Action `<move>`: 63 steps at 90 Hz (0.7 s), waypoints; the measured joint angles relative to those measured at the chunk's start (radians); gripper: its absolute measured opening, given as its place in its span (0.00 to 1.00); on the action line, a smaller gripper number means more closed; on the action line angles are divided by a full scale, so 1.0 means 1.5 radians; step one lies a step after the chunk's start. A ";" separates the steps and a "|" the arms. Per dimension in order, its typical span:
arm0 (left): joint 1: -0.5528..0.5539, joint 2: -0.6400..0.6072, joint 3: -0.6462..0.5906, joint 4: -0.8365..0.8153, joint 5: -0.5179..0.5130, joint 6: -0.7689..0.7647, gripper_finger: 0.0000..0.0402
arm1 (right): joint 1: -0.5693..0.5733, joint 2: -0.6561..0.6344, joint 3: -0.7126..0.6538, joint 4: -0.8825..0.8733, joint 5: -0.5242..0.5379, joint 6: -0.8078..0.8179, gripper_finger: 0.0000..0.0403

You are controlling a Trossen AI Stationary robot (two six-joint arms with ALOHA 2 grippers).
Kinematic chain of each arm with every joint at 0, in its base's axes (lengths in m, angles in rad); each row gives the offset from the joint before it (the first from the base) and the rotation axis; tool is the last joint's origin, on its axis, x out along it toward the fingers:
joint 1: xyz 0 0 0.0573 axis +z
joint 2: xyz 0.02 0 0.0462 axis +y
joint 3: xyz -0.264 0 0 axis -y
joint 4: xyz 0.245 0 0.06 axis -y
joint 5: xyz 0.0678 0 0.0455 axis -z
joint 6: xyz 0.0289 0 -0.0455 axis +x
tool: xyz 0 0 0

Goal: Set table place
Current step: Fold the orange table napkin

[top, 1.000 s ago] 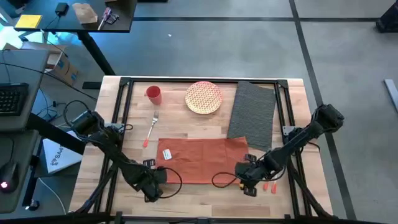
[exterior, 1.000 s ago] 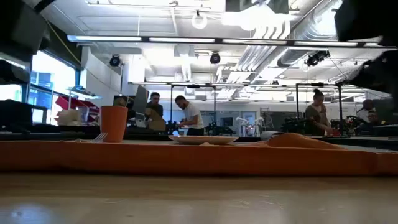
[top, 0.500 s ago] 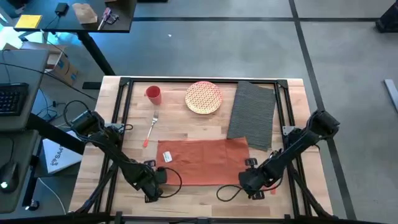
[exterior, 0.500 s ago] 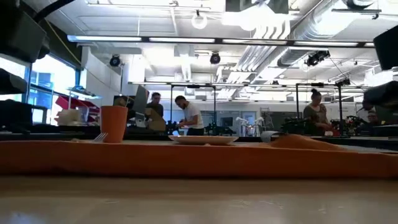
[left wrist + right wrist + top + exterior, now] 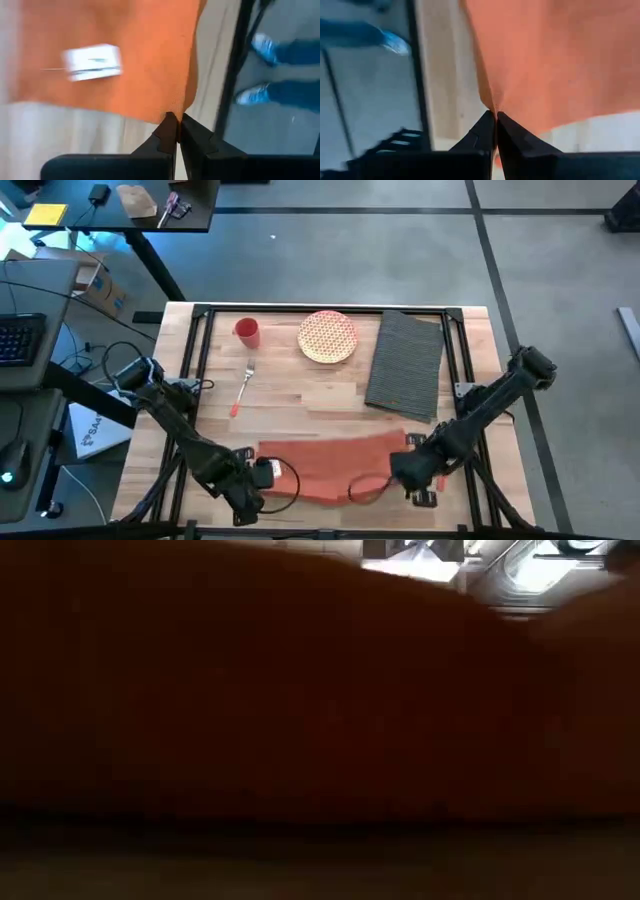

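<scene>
The light wood table (image 5: pixel 320 395) with its black bar frame keeps a broad bare stretch across the middle of the high view, between the fork and the cloth. Along the lower edge of that view, the rust-orange napkin (image 5: pixel 335 460) is spread out between the grippers, its near side lifted off the wood. The left gripper (image 5: pixel 262 475) is pinched onto the napkin's lower-left corner, and the left wrist view shows both fingers pressed together on the cloth point. The right gripper (image 5: pixel 400 470) is clamped the same way on the lower-right corner, fingers meeting on the fabric in the right wrist view. The low view is almost wholly filled by dark orange cloth.

The place (image 5: pixel 405 365), a dark grey ribbed woven mat, lies flat at the upper right of the high view, slightly askew, apart from the napkin. Left of it sits a round plate (image 5: pixel 327 336) with a red lattice pattern, then a red cup (image 5: pixel 247 331) standing upright; whether it holds anything cannot be told. A fork (image 5: pixel 243 385) with an orange handle lies below the cup.
</scene>
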 joint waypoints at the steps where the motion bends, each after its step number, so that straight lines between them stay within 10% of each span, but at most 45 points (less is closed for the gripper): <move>1: 0.001 0.000 0.009 -0.014 -0.007 -0.006 0.00 | -0.007 -0.006 0.007 -0.014 0.005 -0.003 0.00; 16: 0.026 -0.004 0.028 -0.133 -0.094 -0.096 0.00 | -0.194 -0.057 0.038 -0.137 0.061 -0.125 0.00; 40: 0.112 -0.006 -0.108 -0.043 0.020 -0.049 0.00 | -0.574 0.010 -0.012 0.015 0.082 -0.347 0.00; 63: 0.111 -0.118 0.012 -0.114 0.052 0.130 0.00 | -0.568 0.003 0.094 -0.174 -0.092 -0.381 0.00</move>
